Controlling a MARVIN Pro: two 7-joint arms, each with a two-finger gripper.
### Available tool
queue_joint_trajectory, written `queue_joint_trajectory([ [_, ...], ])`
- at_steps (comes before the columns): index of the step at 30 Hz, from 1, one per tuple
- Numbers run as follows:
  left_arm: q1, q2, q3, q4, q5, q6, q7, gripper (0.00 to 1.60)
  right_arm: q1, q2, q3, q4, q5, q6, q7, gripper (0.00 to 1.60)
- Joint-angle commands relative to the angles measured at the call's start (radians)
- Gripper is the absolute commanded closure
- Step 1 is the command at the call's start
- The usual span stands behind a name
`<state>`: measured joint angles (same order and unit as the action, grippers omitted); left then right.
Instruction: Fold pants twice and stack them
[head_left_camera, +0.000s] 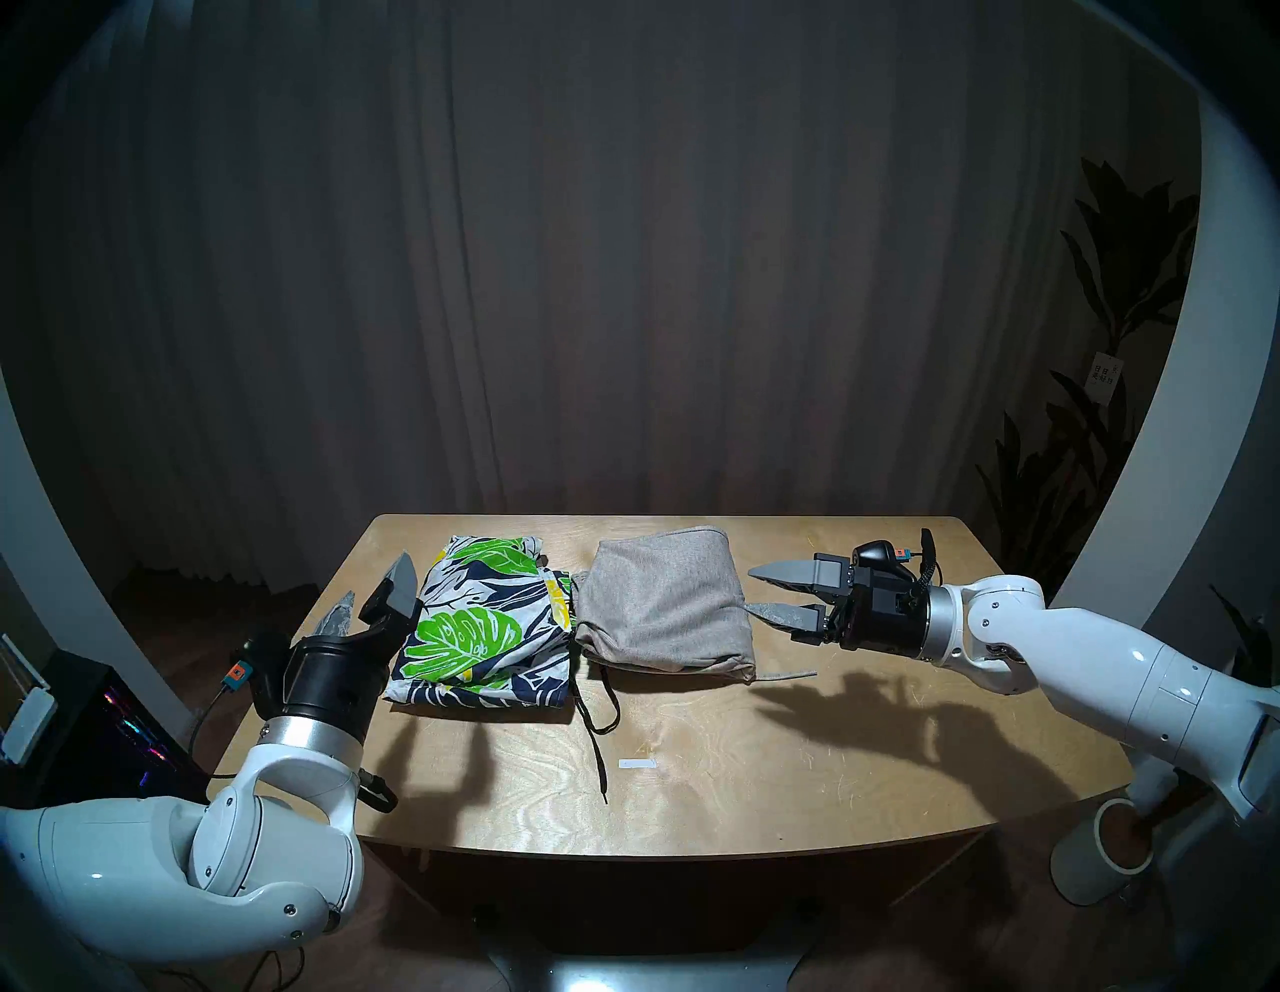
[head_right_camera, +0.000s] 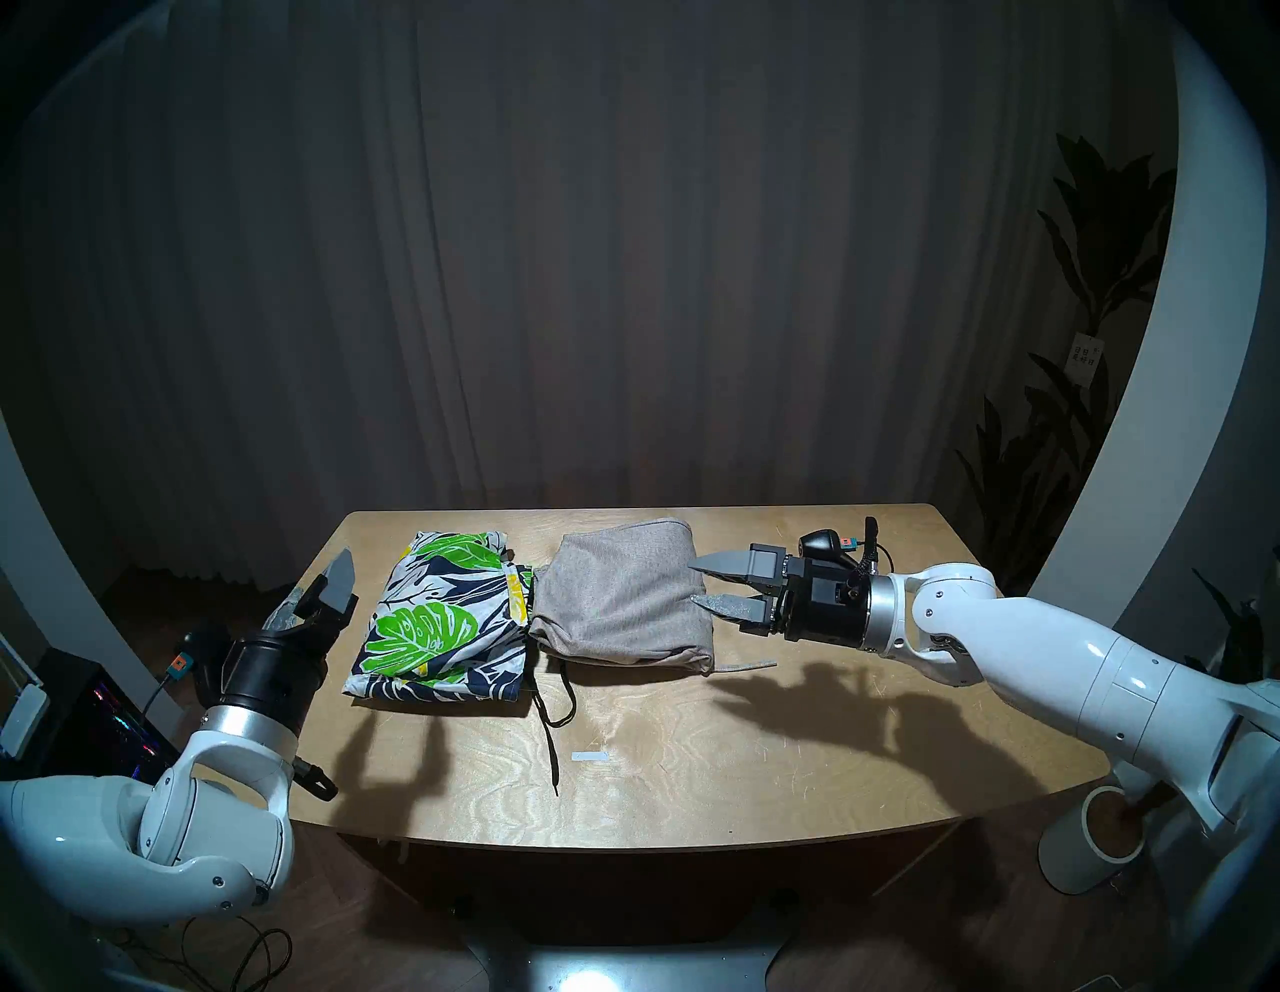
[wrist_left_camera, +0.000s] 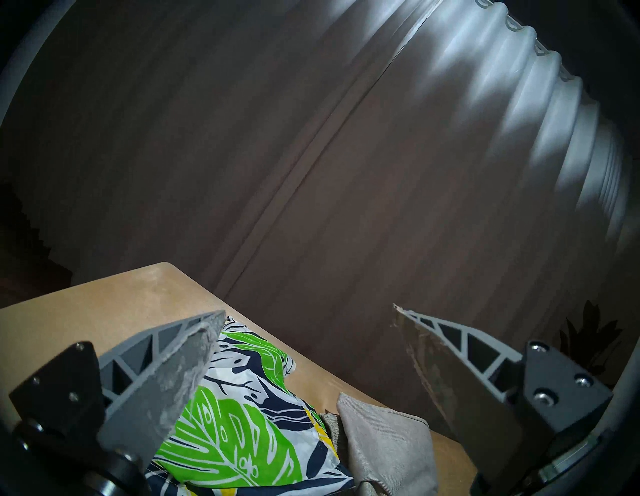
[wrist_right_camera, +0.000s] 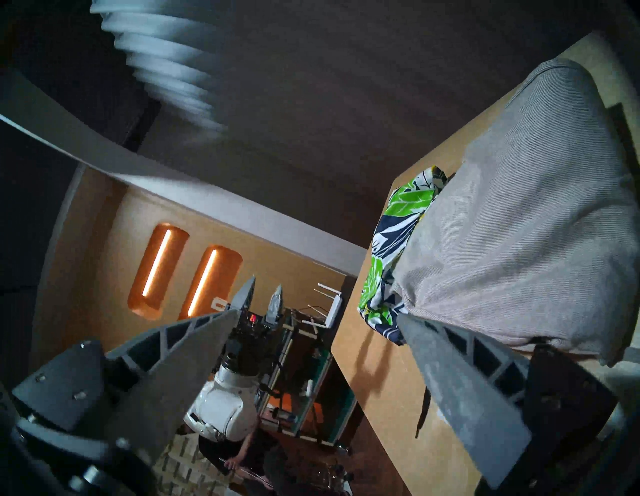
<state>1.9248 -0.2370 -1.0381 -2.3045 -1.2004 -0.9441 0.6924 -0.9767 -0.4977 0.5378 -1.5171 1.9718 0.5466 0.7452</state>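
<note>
Two folded pairs of pants lie side by side on the wooden table, touching at their inner edges. The leaf-print shorts are on the left, and their black drawstring trails toward the front. The light-grey shorts are on the right. My left gripper hovers open just left of the print shorts. My right gripper is open at the grey shorts' right edge, holding nothing.
A small white label lies on the table's front middle. A grey cord sticks out from under the grey shorts. A white cylinder stands on the floor at the right. A dark curtain hangs behind the table, and a plant is at the far right.
</note>
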Motion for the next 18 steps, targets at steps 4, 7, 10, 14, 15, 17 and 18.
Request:
queue_joint_trajectory([
  [4,-0.025,-0.042,0.011,-0.021,-0.032,0.031,-0.045,0.0,-0.05,0.009,0.017,-0.004,0.144,-0.034,-0.003,0.0],
  [7,-0.029,-0.057,0.018,-0.019,-0.052,0.044,-0.056,0.0,-0.065,0.008,0.014,-0.02,0.182,-0.042,-0.005,0.0],
  [10,-0.033,-0.07,0.025,-0.015,-0.07,0.058,-0.068,0.0,-0.082,0.009,0.009,-0.04,0.218,-0.046,-0.006,0.0],
  [14,-0.04,-0.088,0.034,-0.011,-0.095,0.076,-0.088,0.0,-0.106,0.016,0.004,-0.065,0.268,-0.054,-0.007,0.0],
  [15,-0.042,-0.091,0.036,-0.009,-0.1,0.08,-0.092,0.0,-0.11,0.019,0.004,-0.07,0.278,-0.057,-0.008,0.0],
  [17,-0.047,-0.099,0.041,-0.006,-0.113,0.091,-0.104,0.0,-0.122,0.023,0.002,-0.084,0.306,-0.061,-0.009,0.0],
  [18,-0.048,-0.101,0.042,-0.005,-0.117,0.094,-0.109,0.0,-0.126,0.027,0.002,-0.088,0.315,-0.064,-0.01,0.0],
])
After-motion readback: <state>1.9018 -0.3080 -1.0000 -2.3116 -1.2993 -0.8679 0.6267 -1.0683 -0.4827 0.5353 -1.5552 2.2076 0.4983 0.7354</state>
